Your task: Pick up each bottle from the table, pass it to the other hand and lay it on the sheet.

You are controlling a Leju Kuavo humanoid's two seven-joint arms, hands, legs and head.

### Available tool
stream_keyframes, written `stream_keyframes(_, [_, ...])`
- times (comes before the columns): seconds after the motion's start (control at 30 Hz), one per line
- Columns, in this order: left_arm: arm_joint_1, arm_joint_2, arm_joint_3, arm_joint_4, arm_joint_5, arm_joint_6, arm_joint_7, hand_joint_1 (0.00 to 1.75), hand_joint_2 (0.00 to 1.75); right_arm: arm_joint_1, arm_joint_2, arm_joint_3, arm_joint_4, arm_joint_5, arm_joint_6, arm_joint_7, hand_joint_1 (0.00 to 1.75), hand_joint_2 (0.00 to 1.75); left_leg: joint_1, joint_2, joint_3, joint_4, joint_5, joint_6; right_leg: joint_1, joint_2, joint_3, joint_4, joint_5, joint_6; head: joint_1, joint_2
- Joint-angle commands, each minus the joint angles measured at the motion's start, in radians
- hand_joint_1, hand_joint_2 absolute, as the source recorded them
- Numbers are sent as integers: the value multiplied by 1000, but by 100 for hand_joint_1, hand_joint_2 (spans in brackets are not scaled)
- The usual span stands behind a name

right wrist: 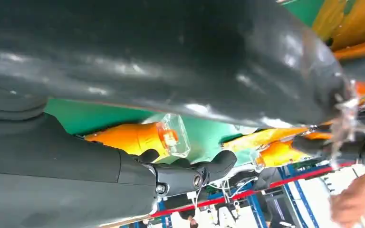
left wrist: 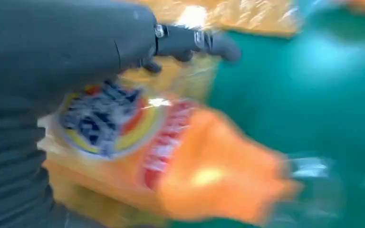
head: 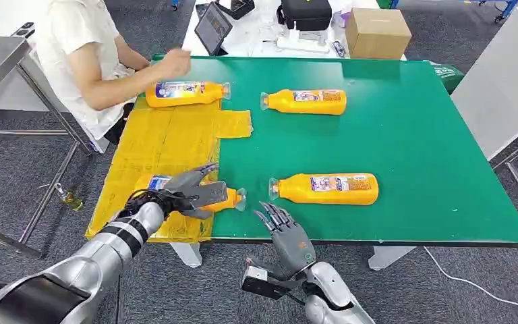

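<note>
Four orange bottles: one under the left hand (head: 190, 191) at the near edge of the sheet (head: 168, 145), one (head: 187, 94) at its far edge, two on the bare green tabletop (head: 411, 135), far (head: 305, 101) and near (head: 327, 188). One yellow sheet. Two robot hands, left and right (head: 290, 236). One person (head: 88, 54). One cardboard box (head: 378, 32). One tablet (head: 212, 28).

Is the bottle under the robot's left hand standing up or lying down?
Lying down. The bottle under the left hand lies sideways on the yellow sheet, cap toward the green table.
</note>
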Motion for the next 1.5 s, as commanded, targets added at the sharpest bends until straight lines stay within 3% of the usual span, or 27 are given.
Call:
stream_keyframes(0.03, [280, -4, -5, -547, 264, -6, -39, 0, 175, 20, -21, -17, 29, 12, -21, 24, 0, 0, -1, 1, 2, -1, -1, 2, 0, -1, 2, -2, -1, -2, 0, 0])
stream_keyframes(0.13, [340, 25, -53, -664, 320, -14, -69, 0, 175, 32, -32, -27, 20, 21, -19, 27, 0, 0, -1, 2, 4, -2, -3, 2, 0, 0, 4, -2, -2, -3, 0, 0])
stream_keyframes(0.27, [329, 30, -53, -648, 325, -15, -68, 0, 175, 29, -29, -28, 22, 22, -16, 27, 0, 0, 0, 2, -3, 0, -2, 0, 0, 1, -4, -1, -1, -2, 0, 0])
stream_keyframes(0.4, [326, 30, -53, -644, 327, -15, -69, 0, 175, 28, -28, -29, 22, 22, -16, 27, 0, 0, 0, 3, 1, -1, -3, 2, 2, 1, 0, -1, -2, -5, 0, 0])
stream_keyframes(0.53, [350, 54, -98, -684, 419, -114, -141, 0, 175, 21, -26, -35, 35, 24, -13, 15, 0, 0, 0, 2, -2, -1, -2, 1, 1, 1, -3, -1, -1, -2, 0, 0])
stream_keyframes(0.63, [371, 42, -115, -727, 403, -76, -142, 0, 175, 17, -36, -41, 37, 30, -6, 18, 0, 0, 0, 2, -3, -1, -2, 1, 0, 1, -3, -1, -1, -2, 0, 0])
stream_keyframes(0.73, [430, -22, -98, -769, 483, -50, -114, 0, 175, -59, -132, -70, 107, 208, -26, 196, 0, 0, 0, 2, 0, -1, -3, 2, 1, -1, 0, -2, -2, -3, 0, 0])
stream_keyframes(0.8, [477, -58, -108, -791, 538, -9, -114, 0, 175, -129, -178, -133, 181, 202, -49, 198, 0, 0, -1, 2, -3, -1, -2, 2, -1, 0, -4, -1, -1, -1, 0, 0])
stream_keyframes(0.9, [507, -54, -188, -792, 590, 48, -104, 0, 175, -204, -217, -223, 243, 184, -96, 133, 0, 0, -2, 1, -5, 0, -1, 2, -2, 0, -5, -1, 0, 0, 0, 0])
stream_keyframes(0.93, [511, -45, -208, -790, 591, 63, -112, 0, 175, -204, -225, -238, 216, 185, -98, 109, 0, 175, -3, 1, -3, 0, -2, 3, -2, -1, -2, -2, -1, -1, 0, 0])
stream_keyframes(1.13, [513, -32, -183, -784, 600, 91, -117, 0, 175, -53, -217, -227, -73, 192, -92, 60, 0, 175, -3, 1, -1, -1, -3, 2, -2, -1, 0, -2, -2, -3, 0, 0])
stream_keyframes(1.5, [503, -40, -178, -785, 598, 87, -117, 0, 175, -45, -230, -204, -131, 174, -82, 47, 0, 175, -1, 2, -3, 0, -2, 2, 0, 0, -4, -1, -1, -2, 0, 0])
